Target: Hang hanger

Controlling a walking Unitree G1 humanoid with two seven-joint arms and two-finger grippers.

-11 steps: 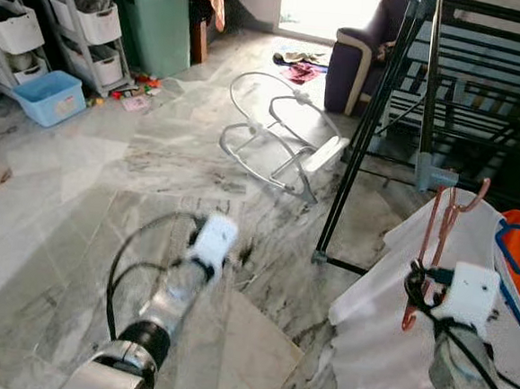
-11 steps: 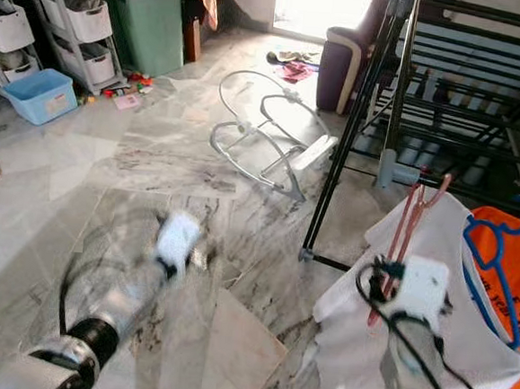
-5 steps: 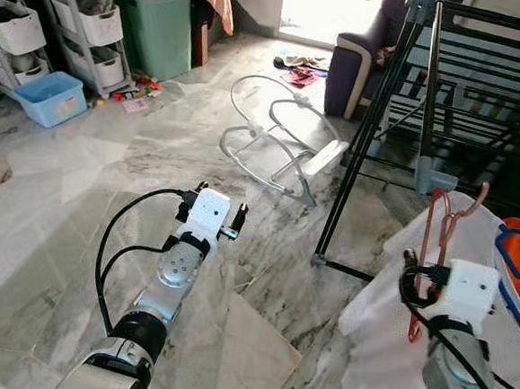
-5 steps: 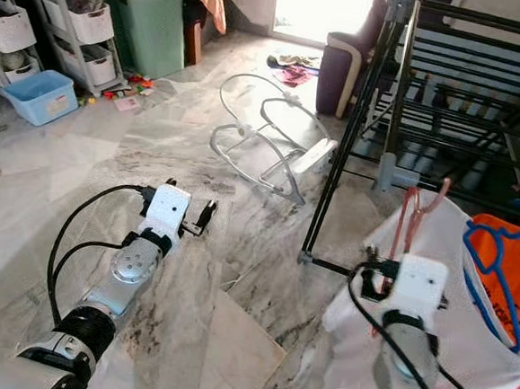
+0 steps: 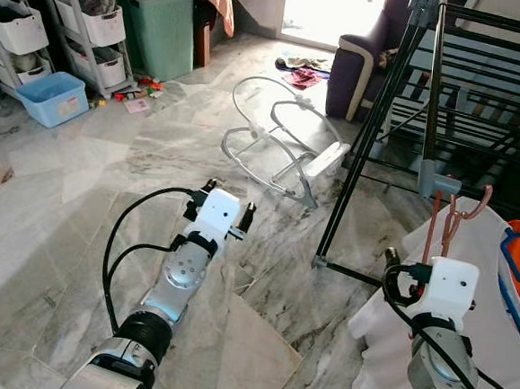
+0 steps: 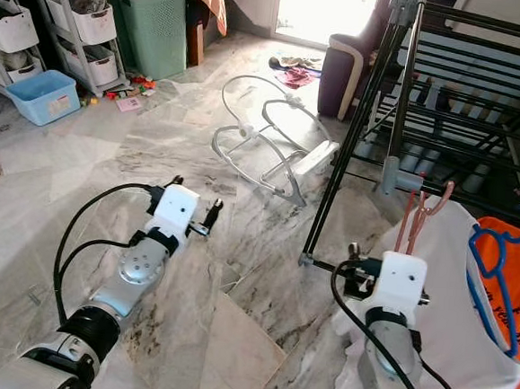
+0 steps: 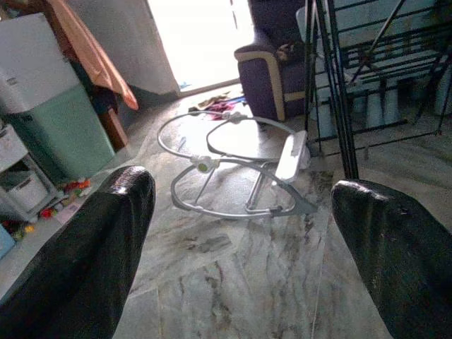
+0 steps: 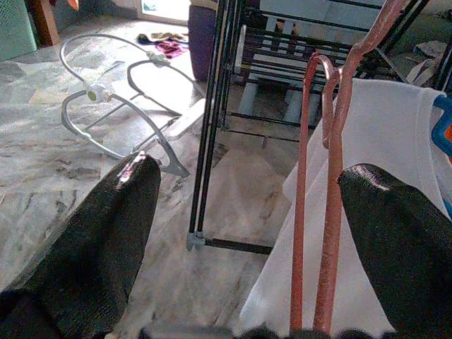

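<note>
A lived-in home was shown: a marble floor was strewn with toys, a baby bouncer was left out, a drying rack stood by an armchair, and storage shelves were stacked along the wall.

baby bouncer frame, blue bin, armchair

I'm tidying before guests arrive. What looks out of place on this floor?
A metal bouncer frame sits bare mid-floor, clothes are strewn by the doorway, and small toys lie scattered beside the shelves.
</note>
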